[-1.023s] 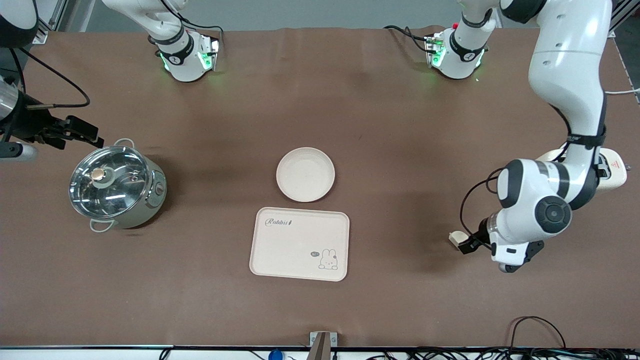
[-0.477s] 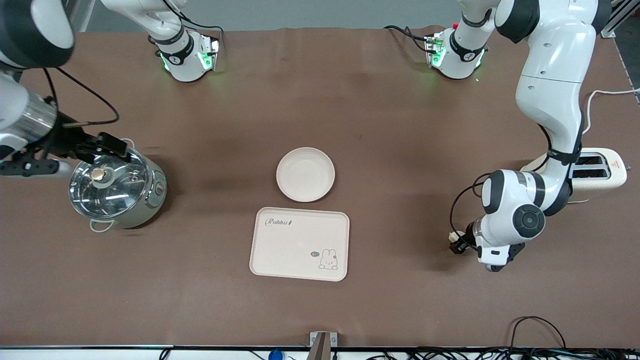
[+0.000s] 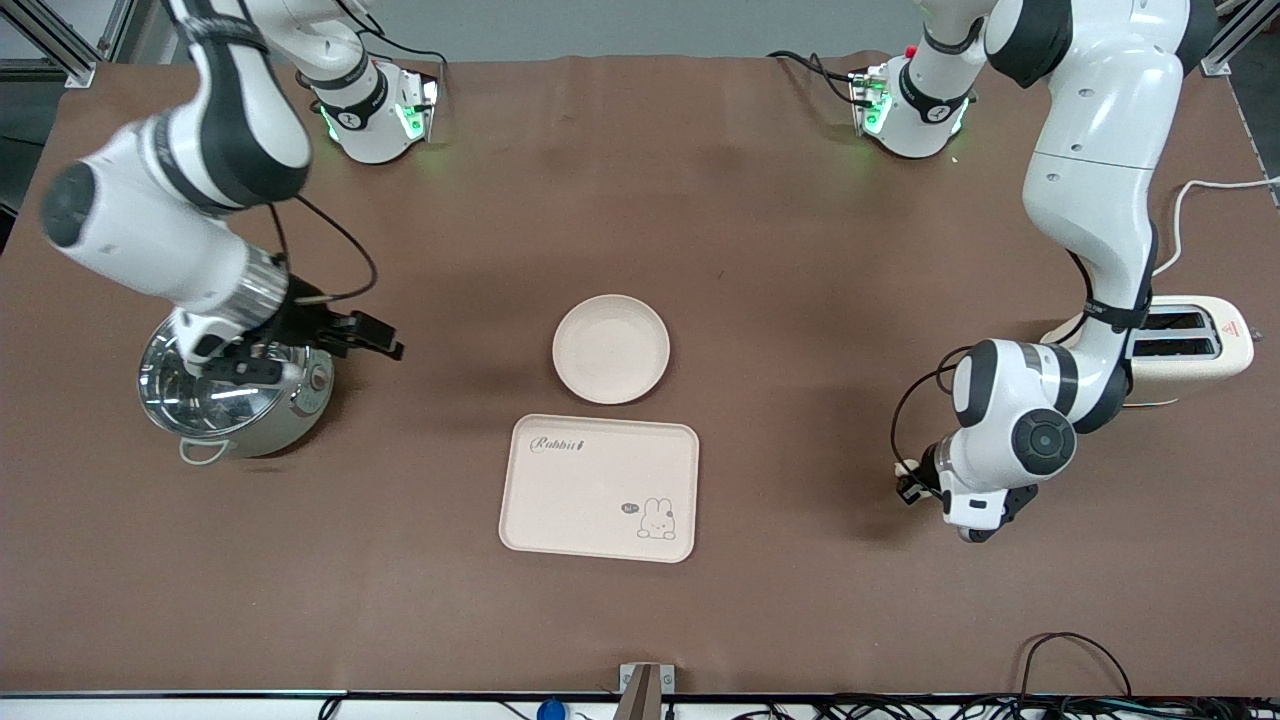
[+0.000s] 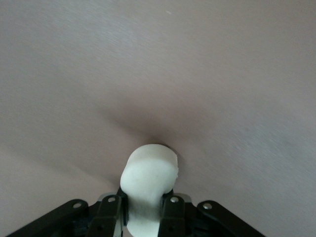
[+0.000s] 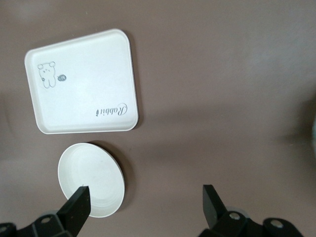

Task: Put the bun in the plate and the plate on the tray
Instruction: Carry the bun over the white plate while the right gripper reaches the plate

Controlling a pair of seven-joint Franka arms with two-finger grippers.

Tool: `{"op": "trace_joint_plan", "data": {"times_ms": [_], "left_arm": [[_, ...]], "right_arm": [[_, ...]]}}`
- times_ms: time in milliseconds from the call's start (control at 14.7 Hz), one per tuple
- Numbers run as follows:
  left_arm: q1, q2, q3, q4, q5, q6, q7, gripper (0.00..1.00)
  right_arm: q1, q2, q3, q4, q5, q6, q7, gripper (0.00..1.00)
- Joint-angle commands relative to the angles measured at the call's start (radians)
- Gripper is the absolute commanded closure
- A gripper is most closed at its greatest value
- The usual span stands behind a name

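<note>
In the front view, the plate [image 3: 611,348] sat near the middle of the brown worktop [image 3: 760,260], and the tray [image 3: 598,487] lay just beside it, nearer the camera, the two not touching. The left gripper [image 3: 908,484] was low over the worktop toward the left arm's end, well apart from the tray, with a small pale bit of the bun [image 3: 905,467] showing at its tip. A cream toaster [image 3: 1195,338] stood close by that arm, farther from the camera than the gripper. The right gripper [image 3: 383,344] hung beside a steel pot [image 3: 238,385] with a glass lid at the right arm's end of the worktop. In the left wrist view, the bun [image 4: 149,181] was pinched between the left gripper's [image 4: 142,213] jaws, its rounded end sticking out above bare worktop. In the right wrist view, the right gripper's [image 5: 145,203] jaws stood wide apart with nothing between them, and below them lay the plate [image 5: 91,179] and the tray [image 5: 84,81] with its lettering and rabbit drawing.
</note>
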State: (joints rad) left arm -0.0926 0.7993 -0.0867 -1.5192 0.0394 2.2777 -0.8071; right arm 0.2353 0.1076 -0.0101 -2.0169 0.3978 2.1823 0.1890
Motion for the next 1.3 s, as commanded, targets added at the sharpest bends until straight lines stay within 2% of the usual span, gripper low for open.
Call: {"op": "trace_joint_plan", "data": {"times_ms": [0,273,409,614,886,955,1023,1091,1159,1227], "left_arm": [[-0.047,-0.038,-0.005,-0.002,0.008,-0.007,-0.026,0.73],[-0.154,-0.091,-0.102,0.019,0.007,-0.078,-0.15,0.69],[-0.209,-0.084,-0.165,0.039,0.014,-0.078,-0.26,0.69],[-0.349,-0.06,-0.171,0.053,0.005,-0.034,-0.365,0.69],[-0.501,-0.005,-0.171,0.053,0.005,0.08,-0.503,0.69],[-0.531,0.006,-0.171,0.051,0.005,0.116,-0.532,0.66],[-0.545,0.012,-0.171,0.051,0.005,0.135,-0.546,0.6],[-0.55,0.015,-0.171,0.051,0.005,0.137,-0.547,0.47],[-0.552,0.017,-0.171,0.051,0.005,0.137,-0.554,0.2],[-0.552,0.017,-0.171,0.051,0.01,0.137,-0.563,0.0]], "right_arm": [[0.085,0.023,-0.007,-0.129,0.067,0.222,0.015,0.0],[0.249,0.115,-0.007,-0.241,0.073,0.506,0.024,0.03],[0.301,0.158,-0.007,-0.25,0.076,0.568,0.056,0.03],[0.421,0.201,-0.008,-0.309,0.119,0.773,0.151,0.03],[0.482,0.296,-0.008,-0.307,0.122,0.884,0.158,0.08],[0.486,0.325,-0.007,-0.306,0.124,0.913,0.159,0.1],[0.493,0.333,-0.008,-0.304,0.125,0.919,0.159,0.12],[0.493,0.333,-0.008,-0.304,0.125,0.918,0.159,0.16],[0.495,0.334,-0.008,-0.304,0.125,0.918,0.159,0.19],[0.495,0.336,-0.008,-0.303,0.125,0.919,0.159,0.19]]}}
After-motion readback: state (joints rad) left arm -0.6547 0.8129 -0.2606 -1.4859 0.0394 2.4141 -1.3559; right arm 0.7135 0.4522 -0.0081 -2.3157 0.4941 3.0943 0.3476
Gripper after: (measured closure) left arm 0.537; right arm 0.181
